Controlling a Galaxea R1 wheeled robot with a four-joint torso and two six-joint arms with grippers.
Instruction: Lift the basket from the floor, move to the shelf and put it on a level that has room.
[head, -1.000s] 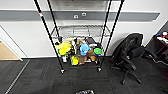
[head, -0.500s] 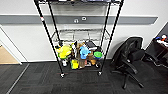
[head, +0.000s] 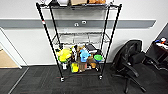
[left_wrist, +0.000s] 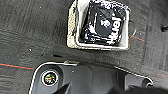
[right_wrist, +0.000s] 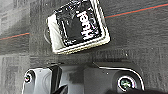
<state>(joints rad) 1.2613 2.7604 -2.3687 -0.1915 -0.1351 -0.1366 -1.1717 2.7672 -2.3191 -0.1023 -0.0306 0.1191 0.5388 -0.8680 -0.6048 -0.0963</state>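
sitting on the floor (left_wrist: 30, 37), the basket (left_wrist: 100, 23) has not been lifted yet. it rests flat on the dark grey carpet, with a thin red line on the floor running close by. inside the basket lies a black packet (right_wrist: 77, 23) with white letters, and it takes up most of the room in there.

both wrist cameras look straight down on the basket, so it lies below both arms and a little ahead of each. from the left wrist view the basket's long side runs across, with its woven edge just past the robot's own dark plate. from the right wrist view the basket (right_wrist: 80, 27) sits a bit turned, one corner nearer than the others. neither arm looks clearly nearer — i judge them about the same. i cannot tell if either end effector is released or clenched, since no fingers can be made out. nothing is touching the basket.

the shelf (head: 80, 40) stands against the wall, ahead of the robot. its level (head: 81, 38) second from the top looks bare — room for the basket there. the tier below that one is packed with bright toys (head: 80, 58). a black chair (head: 132, 62) stands beside the shelf.
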